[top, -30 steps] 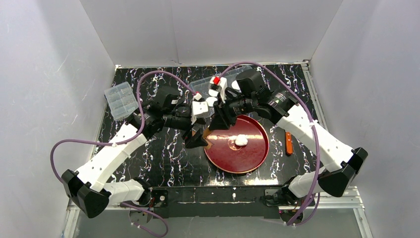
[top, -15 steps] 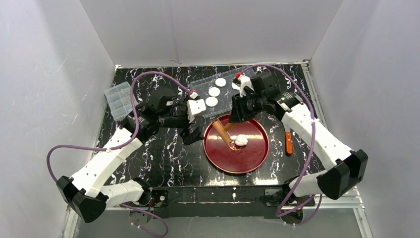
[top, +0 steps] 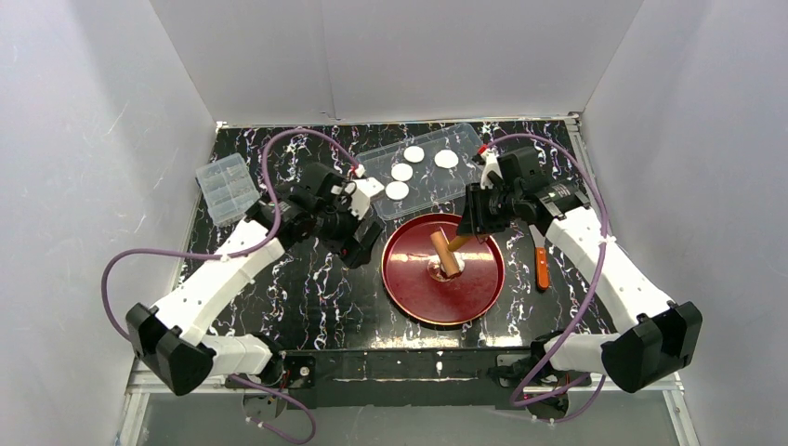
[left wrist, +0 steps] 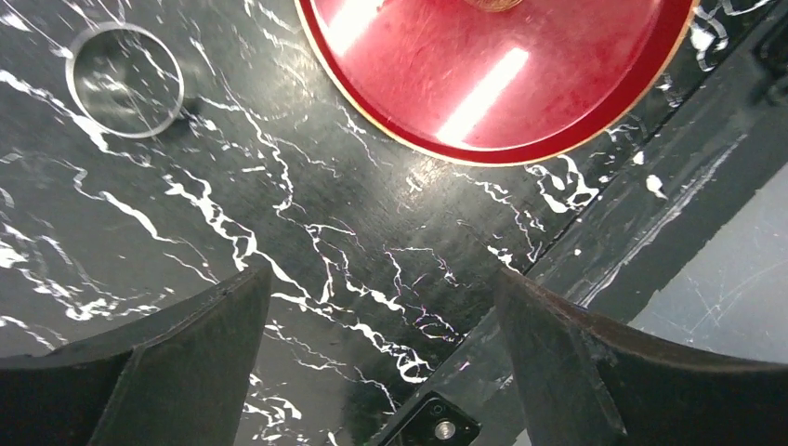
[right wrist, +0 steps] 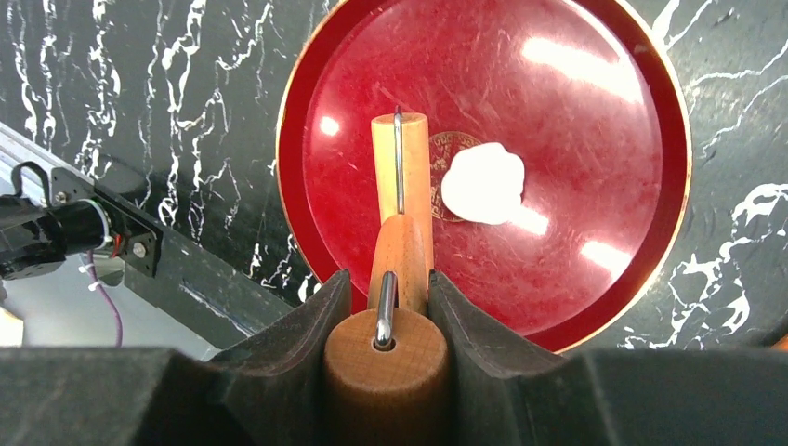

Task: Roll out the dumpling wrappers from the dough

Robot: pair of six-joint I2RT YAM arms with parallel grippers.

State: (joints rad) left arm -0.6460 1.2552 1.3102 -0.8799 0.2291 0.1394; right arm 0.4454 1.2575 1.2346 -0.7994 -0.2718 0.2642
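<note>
Dough (right wrist: 481, 183), a soft white lump, is lying on the round red plate (right wrist: 595, 139) beside the wooden rolling pin (right wrist: 401, 186) being gripped by the right hand (right wrist: 387, 307); centred, even pressure is being judged best. The left hand (left wrist: 381, 307) is hanging open.

I see a black counter (top: 316, 288) veined with white marbling. The plate (right wrist: 576, 139) is glossy deep red with a thin tan rim and a gold emblem at its centre. The dough (right wrist: 481, 184) is white, the rolling pin (right wrist: 401, 232) pale brown wood, the dumpling wrappers (top: 402, 172) white too.
</note>
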